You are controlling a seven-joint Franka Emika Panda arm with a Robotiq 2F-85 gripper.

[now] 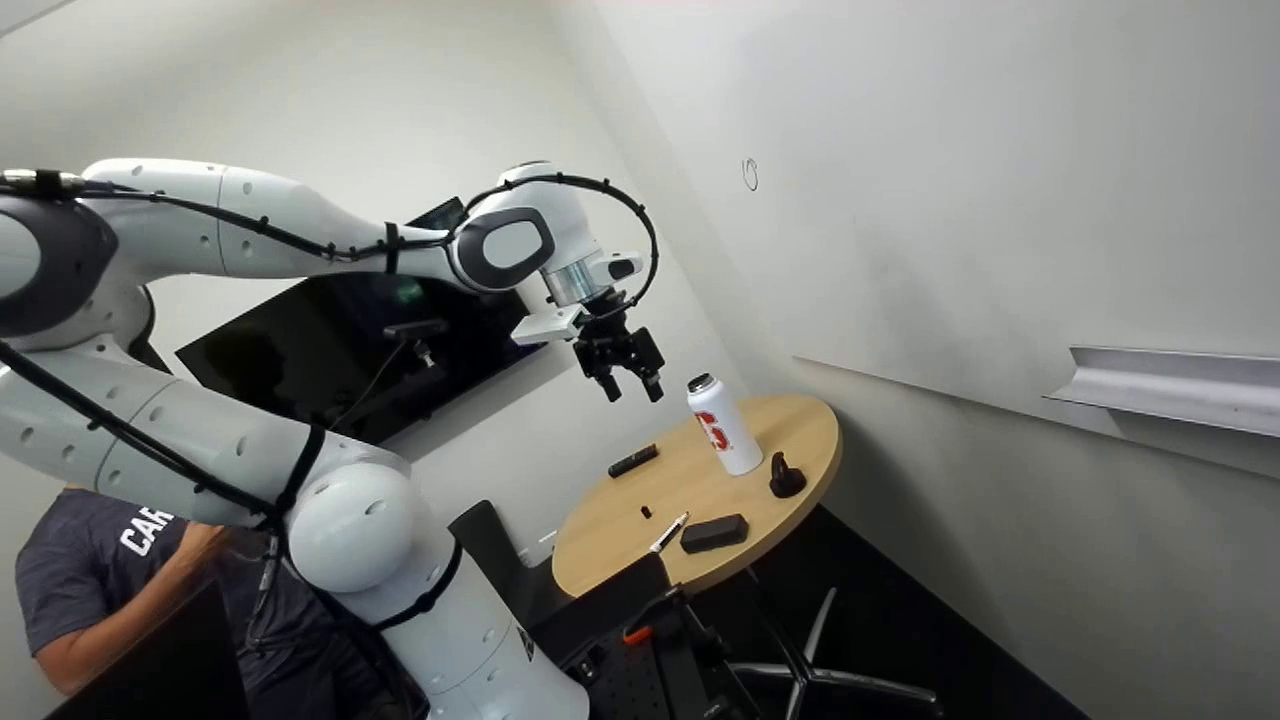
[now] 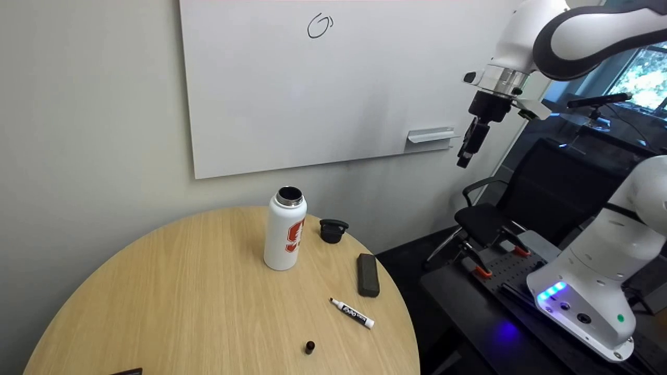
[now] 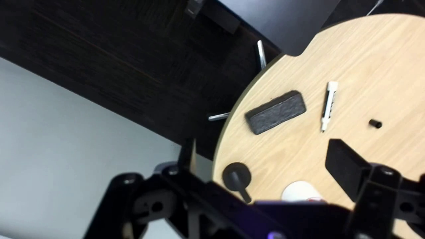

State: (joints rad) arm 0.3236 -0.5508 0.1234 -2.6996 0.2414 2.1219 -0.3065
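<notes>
My gripper [image 1: 633, 391] stands open in the air above the round table, with nothing between its fingers. Nearest to it in that exterior view is a white bottle [image 1: 728, 430] with a red logo, upright and without its lid. Only part of the bottle [image 3: 298, 191] shows in the wrist view, the rest hidden behind the gripper body. Beside it on the table lies a black lid [image 2: 332, 232] with a handle. A dark eraser block [image 3: 277, 113], an uncapped white marker [image 3: 328, 103] and a small black cap [image 3: 375, 123] lie farther along.
The wooden table [image 2: 182, 291] has a curved edge close to the lid and eraser. A black remote [image 1: 633, 460] lies on it. Behind hangs a whiteboard [image 2: 260, 94] with a drawn mark and a metal tray [image 2: 431, 135]. A person [image 1: 150, 590] is behind the arm; a chair [image 2: 552, 192] stands beyond.
</notes>
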